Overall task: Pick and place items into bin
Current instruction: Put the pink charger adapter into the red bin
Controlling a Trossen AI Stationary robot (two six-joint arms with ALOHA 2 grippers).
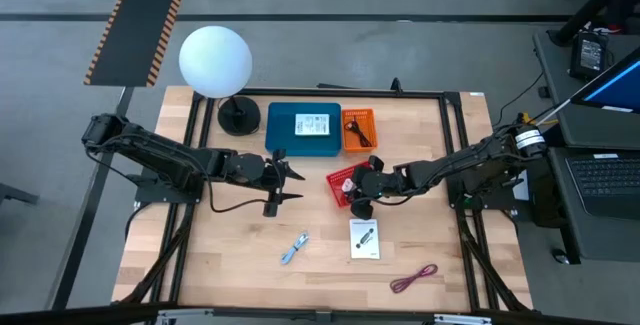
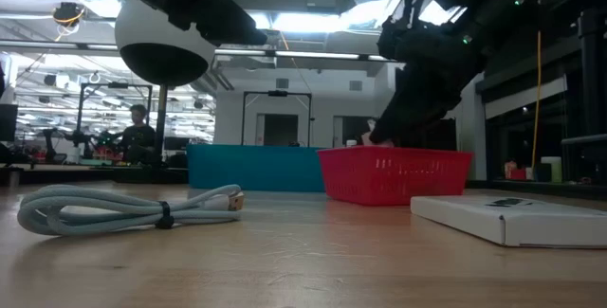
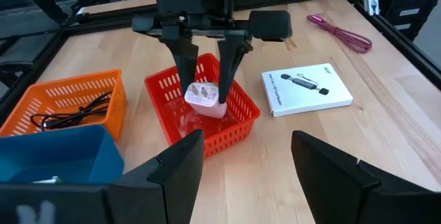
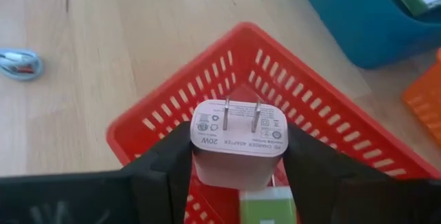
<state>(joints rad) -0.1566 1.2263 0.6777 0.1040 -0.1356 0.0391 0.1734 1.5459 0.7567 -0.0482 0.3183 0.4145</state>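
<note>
R gripper (image 3: 205,79) clamped on white charger plug (image 4: 238,148), prongs up, holding it just over red basket (image 4: 324,124); small green piece (image 4: 269,207) right under it. L gripper (image 1: 290,183) half open, empty, hovering over surface (image 1: 230,255) near blue bin (image 1: 303,130), apart from basket

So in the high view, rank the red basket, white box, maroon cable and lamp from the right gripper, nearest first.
From the right gripper:
1. Red basket, directly under it.
2. White box, toward the table's front.
3. Maroon cable, front right.
4. Lamp, far back left.
</note>
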